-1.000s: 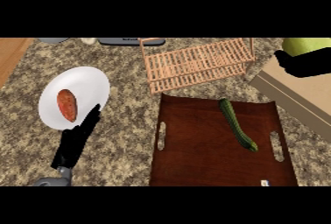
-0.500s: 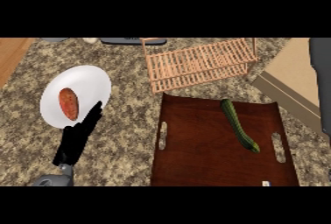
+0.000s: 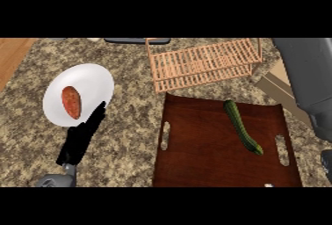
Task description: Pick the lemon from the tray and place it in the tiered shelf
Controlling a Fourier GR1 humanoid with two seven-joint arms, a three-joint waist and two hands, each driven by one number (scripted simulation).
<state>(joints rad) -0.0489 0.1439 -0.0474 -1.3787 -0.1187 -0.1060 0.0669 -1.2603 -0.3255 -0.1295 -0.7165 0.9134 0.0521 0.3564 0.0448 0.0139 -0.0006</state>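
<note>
My left hand lies low on the left. Its fingers are straight and open and hold nothing, with the tips at the near rim of the white plate.

On the right I see only the grey right forearm along the edge of the view. The right hand is out of sight, so I cannot tell what its fingers are doing.

The lemon shows nowhere (not on the tray, not on the shelf), so I cannot say which way it lies from either hand. I judge the right arm is much nearer the tiered shelf. My left hand is well apart from it across the worktop.

- **Plate:** smooth and round, carrying a reddish-orange oval piece of food.
- **Tray****:** dark brown, flat and rectangular, with a slot handle at each side. It holds one long green cucumber, whose long axis runs away from me with the near end slanting right.
- **Shelf:** pale open wooden slats, just beyond the tray's far edge.
- **Worktop:** speckled stone.
</note>
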